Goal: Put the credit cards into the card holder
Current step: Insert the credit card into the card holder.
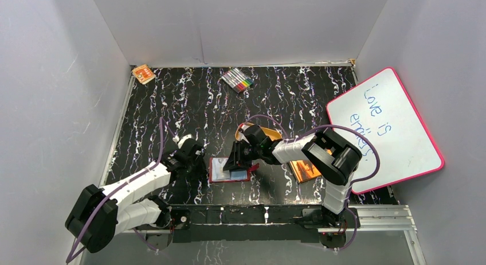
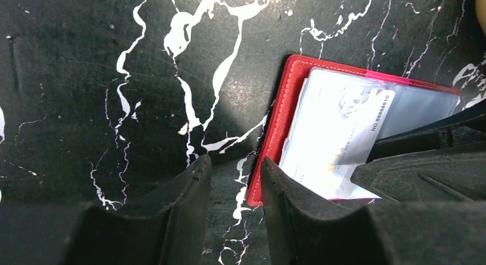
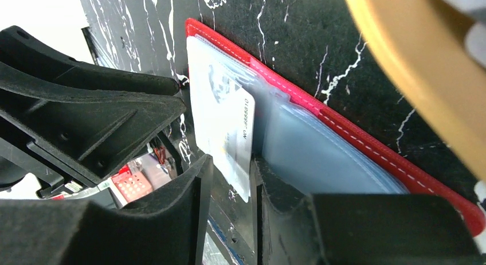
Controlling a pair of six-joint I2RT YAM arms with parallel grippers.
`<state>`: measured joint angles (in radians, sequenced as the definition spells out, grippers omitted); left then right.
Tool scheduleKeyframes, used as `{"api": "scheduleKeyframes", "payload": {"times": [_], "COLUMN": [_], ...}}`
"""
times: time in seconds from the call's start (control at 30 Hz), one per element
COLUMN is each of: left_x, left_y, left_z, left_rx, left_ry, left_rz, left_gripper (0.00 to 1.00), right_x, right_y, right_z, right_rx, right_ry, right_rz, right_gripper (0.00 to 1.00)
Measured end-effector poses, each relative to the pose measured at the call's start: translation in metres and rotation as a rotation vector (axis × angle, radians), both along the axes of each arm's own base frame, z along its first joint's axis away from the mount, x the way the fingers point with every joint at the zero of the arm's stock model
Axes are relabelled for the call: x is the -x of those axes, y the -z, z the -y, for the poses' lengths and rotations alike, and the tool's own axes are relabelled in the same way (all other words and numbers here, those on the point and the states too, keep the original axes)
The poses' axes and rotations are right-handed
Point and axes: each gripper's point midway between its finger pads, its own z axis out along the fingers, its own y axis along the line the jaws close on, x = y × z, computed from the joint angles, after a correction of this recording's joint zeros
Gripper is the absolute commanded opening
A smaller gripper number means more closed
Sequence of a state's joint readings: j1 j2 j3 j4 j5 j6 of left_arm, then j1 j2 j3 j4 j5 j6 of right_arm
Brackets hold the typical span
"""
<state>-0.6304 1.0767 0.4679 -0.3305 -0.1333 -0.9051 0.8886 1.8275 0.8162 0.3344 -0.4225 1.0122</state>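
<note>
Table (image 1: 183, 104), black with white veining, fills the middle of the top view. At its far left corner sits a small orange box (image 1: 143, 74).

Nearer, the left gripper (image 2: 235, 164) hangs low at the left edge of the wallet (image 2: 278, 121). Its fingers are parted by a narrow gap and clasp nothing; tabletop and a strip of red rim show between them. In the wrist view its right finger overlaps the wallet's near left corner; whether it touches I cannot tell.

The wallet, red, lies spread flat in the near middle of the table, between the two grippers, with its clear pale-blue sleeves facing up. A pale card (image 2: 338, 133) with a printed number lies on the sleeves of the left half. Whether its far end sits inside a sleeve I cannot tell.

The right gripper (image 3: 232, 162) reaches in low from the right over the wallet. Its fingers are released, standing apart on either side of the card's near end without pinching it.

Far back, by the rear wall, lies a bundle of markers (image 1: 238, 80). An orange tray (image 3: 412, 58) sits just behind the right arm, with a strip of table between its rim and the wallet. Right of the wallet, under that arm, lies an orange-brown book (image 1: 304, 168). A pink-rimmed whiteboard (image 1: 384, 127) with blue writing lies askew at the table's right side.
</note>
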Motion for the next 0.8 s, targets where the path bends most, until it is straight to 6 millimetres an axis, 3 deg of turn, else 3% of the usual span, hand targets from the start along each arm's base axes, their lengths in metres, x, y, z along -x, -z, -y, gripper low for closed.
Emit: {"api": "scheduleKeyframes", "payload": {"times": [0.8], "left_x": [-0.007], "left_y": [0.004], "left_z": [0.021], "left_rx": [0.094], "left_ry": [0.025], "left_rz": [0.014], "left_gripper": [0.14], "right_x": [0.002], "right_y": [-0.002], "right_z": [-0.003], "right_rx": [0.041], "right_ry": [-0.018], "right_rz": [0.000], "right_gripper": [0.41]}}
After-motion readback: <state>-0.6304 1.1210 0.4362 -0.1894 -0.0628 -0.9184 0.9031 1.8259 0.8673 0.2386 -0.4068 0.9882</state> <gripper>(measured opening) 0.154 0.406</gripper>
